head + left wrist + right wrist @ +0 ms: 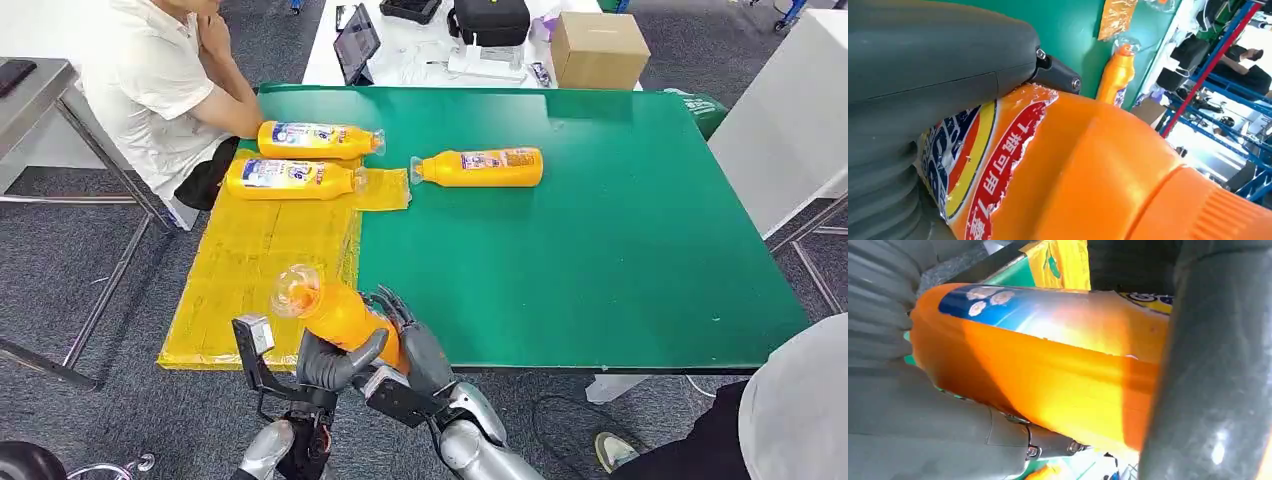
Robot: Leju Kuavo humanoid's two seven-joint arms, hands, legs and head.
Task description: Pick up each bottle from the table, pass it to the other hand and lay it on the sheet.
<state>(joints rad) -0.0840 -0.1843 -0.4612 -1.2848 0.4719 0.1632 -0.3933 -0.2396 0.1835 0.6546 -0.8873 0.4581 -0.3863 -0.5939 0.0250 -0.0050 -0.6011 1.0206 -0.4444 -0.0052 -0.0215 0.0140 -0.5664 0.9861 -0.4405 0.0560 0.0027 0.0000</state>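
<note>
While both sets of fingers are wrapped on it, I'd call this the handover step: the orange plastic bottle with the clear cap sits between my two hands just off the near edge of the green table. My left hand has its thick grey thumb across the lower body, and the left wrist view shows that thumb pressed on the label. My right hand cups the bottle from the 3 o'clock side, dark fingers curling up behind it, so both hands look clenched on the same bottle. It's tilted, cap pointing to about 11 o'clock.

Next move, I reckon: one hand lets go so the other carries it alone, then swing to 10 o'clock over the crinkly yellow plastic sheet and lay it flat. Can't tell which hand is giving.

Further out, two more orange bottles lie on the sheet at 12 o'clock, and a fourth orange bottle is on bare table at 1 o'clock, just past the sheet's corner.
</note>
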